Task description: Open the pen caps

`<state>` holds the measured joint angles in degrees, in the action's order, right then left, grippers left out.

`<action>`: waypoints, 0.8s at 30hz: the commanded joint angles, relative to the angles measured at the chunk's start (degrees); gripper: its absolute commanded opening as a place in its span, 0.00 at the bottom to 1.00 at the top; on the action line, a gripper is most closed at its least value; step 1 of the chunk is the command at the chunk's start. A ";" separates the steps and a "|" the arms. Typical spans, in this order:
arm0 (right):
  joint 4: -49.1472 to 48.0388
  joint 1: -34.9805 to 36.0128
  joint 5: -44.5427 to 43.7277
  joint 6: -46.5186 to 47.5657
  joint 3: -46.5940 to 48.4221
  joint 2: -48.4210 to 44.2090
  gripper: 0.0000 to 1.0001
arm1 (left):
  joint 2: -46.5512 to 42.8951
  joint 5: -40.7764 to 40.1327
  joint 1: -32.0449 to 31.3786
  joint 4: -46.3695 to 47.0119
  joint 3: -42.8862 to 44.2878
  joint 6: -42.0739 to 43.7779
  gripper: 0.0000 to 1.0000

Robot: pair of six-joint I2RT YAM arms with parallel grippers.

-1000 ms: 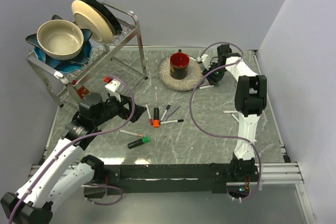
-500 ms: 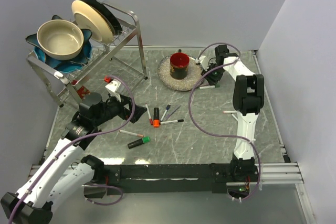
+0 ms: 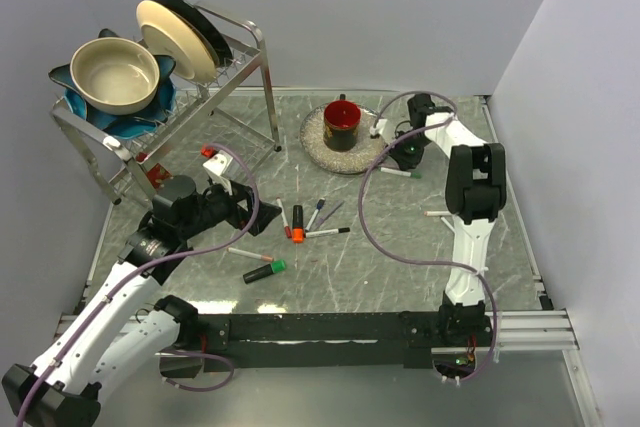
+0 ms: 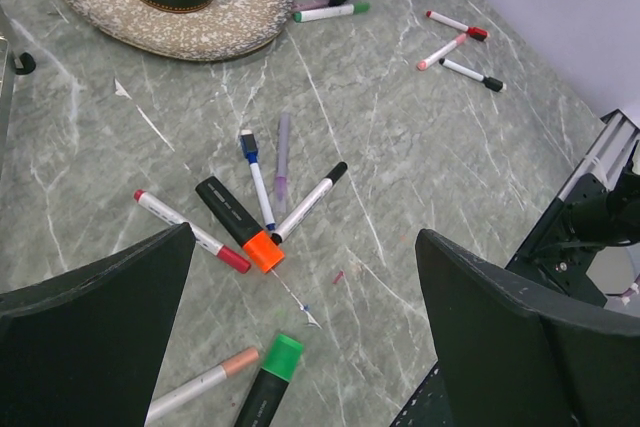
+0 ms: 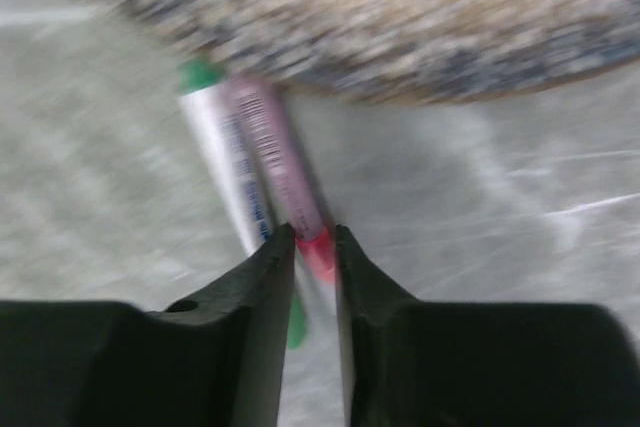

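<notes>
Right wrist view shows my right end effector [image 5: 312, 245] narrowed around a red pen cap [image 5: 320, 257] between its fingertips; I cannot tell whether it pinches.

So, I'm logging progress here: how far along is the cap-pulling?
Done: nothing; no loose caps show. In hand: right tool straddles the red cap of a pink pen by the plate, grip unclear. Remaining: every pen, like the orange-capped marker and green-capped marker below the open left tool.
</notes>
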<state>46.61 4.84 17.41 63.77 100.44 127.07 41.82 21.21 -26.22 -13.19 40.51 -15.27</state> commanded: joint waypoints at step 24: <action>-13.30 -0.36 5.52 -27.81 -25.11 -25.01 0.00 | 6.17 12.28 -2.94 14.66 -2.44 -19.96 0.99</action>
<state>36.03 5.04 19.33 42.39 78.15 108.95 48.31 29.61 -26.28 -8.03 39.99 -27.22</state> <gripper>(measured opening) 0.219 0.994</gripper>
